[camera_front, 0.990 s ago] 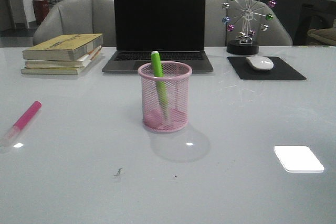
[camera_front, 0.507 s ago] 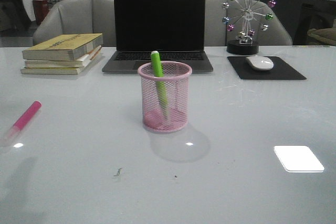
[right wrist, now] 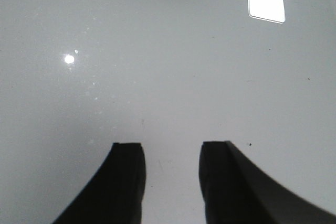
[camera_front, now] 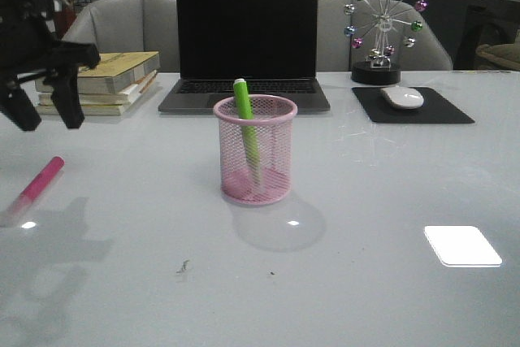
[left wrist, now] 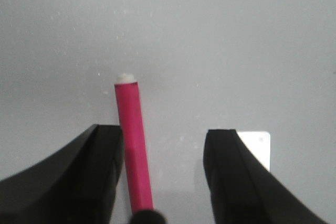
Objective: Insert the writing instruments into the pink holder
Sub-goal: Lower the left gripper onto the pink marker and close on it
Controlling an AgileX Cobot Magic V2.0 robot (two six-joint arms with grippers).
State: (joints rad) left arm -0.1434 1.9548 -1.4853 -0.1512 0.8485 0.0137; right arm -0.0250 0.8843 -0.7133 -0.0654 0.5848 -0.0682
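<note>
**Left pincer hangs open above the pink marker; green marker already in the cup**

The pale glossy worktop (camera_front: 390,201) fills the front view. At its far edge sits a dark laptop (camera_front: 246,42) with its screen up, and to the left of that a stack of books (camera_front: 97,83). On the far right lie a black mouse pad (camera_front: 413,106) with a white mouse (camera_front: 402,97) on it and, just behind, a small wheel ornament (camera_front: 382,26) hung with coloured balls.

The left pincer (camera_front: 47,113) is raised at the far left in front of the books, its 2 dark fingers spread apart and holding nothing. In its wrist view the pink marker (left wrist: 134,150) lies flat on the worktop below, nearer 1 finger (left wrist: 100,166) than the other.

The pink holder (camera_front: 255,149) stands upright near the middle, in front of the laptop. The green marker (camera_front: 246,123) leans inside it, its top above the rim.

The pink marker lies near the left edge, well apart from the holder.

The right pincer (right wrist: 170,182), seen only in its own wrist view, is open over bare worktop.
</note>
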